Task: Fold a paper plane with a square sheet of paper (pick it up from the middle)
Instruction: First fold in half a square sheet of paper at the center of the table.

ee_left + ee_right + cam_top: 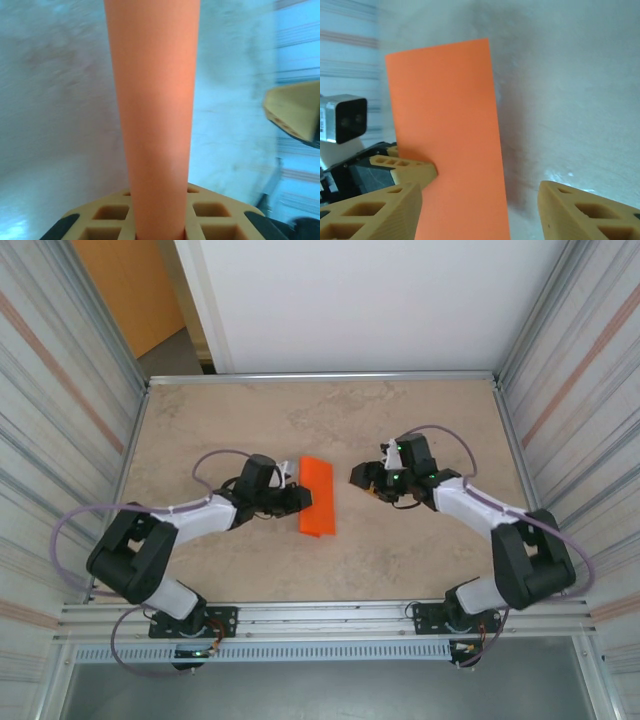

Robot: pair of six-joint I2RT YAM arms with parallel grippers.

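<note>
From above, the sheet of paper (316,496) lies near the middle of the tabletop (250,420), between the two arms. It is bright orange and plain, with no print on it. It is creased into a narrow oblong that runs away from the arms' bases. The left tool (300,497) meets its left long edge about halfway along. The right tool (360,477) is just beside the sheet's far right corner, apart from it, with small green lights on the wrist behind it. A dull orange-brown wall panel (125,290) stands beyond the far left corner.

In the left wrist view, the sheet (155,115) rises as a broad orange band out of the left tool (160,222). Its tan lattice fingers (215,212) are clenched on the sheet's lower end. A tan fingertip (292,112) of the right tool shows at the right edge, well clear of the sheet. The pale tabletop behind is blurred.

In the right wrist view, the sheet (447,125) shows its flat face and casts a shadow to its right. One finger (415,172) of the left tool presses at its left edge. Above that finger sits a silvery camera box (342,117), with any print on it too small to read. The right tool (481,195) is released. Its two tan fingers (375,215) are spread wide and touch nothing.
</note>
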